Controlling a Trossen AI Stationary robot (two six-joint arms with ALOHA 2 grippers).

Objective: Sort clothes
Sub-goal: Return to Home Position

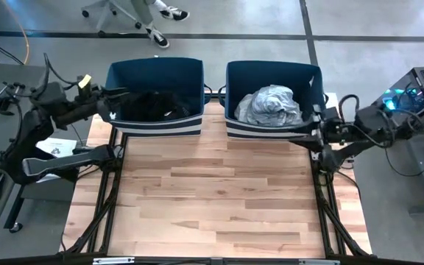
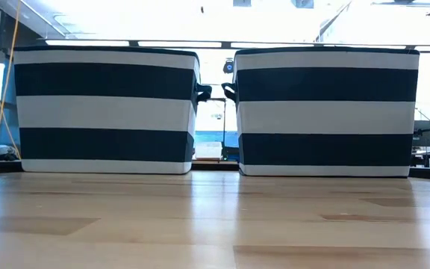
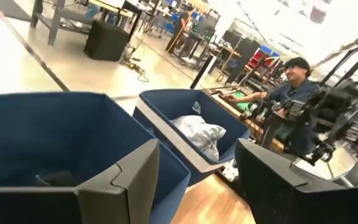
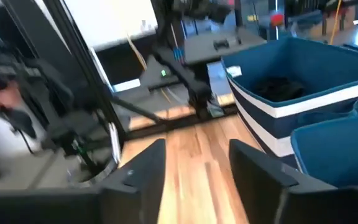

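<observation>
Clothes (image 1: 153, 107) are found in two navy-and-white striped bins standing side by side, close but apart, at the far edge of the wooden bench (image 1: 212, 199). Left arm: folded at the bench's left side, the left gripper (image 1: 107, 104) beside the left wall of the left bin (image 1: 155, 66); fingers (image 3: 135, 171) released, about half open, nothing between them. Left bin holds the black garments (image 4: 284, 87), lying low inside. Low view: the bins' handles (image 2: 202, 93) face each other across the gap. Right bin (image 1: 271, 68) holds a grey-white patterned bundle (image 1: 269, 105), heaped at its middle. Right arm: folded at the bench's right side, the right gripper (image 1: 317, 126) beside the right bin's right wall; fingers (image 4: 143, 163) likewise released and empty. A person (image 3: 294, 87) is at a desk beyond the right arm, seen in the left wrist view.
</observation>
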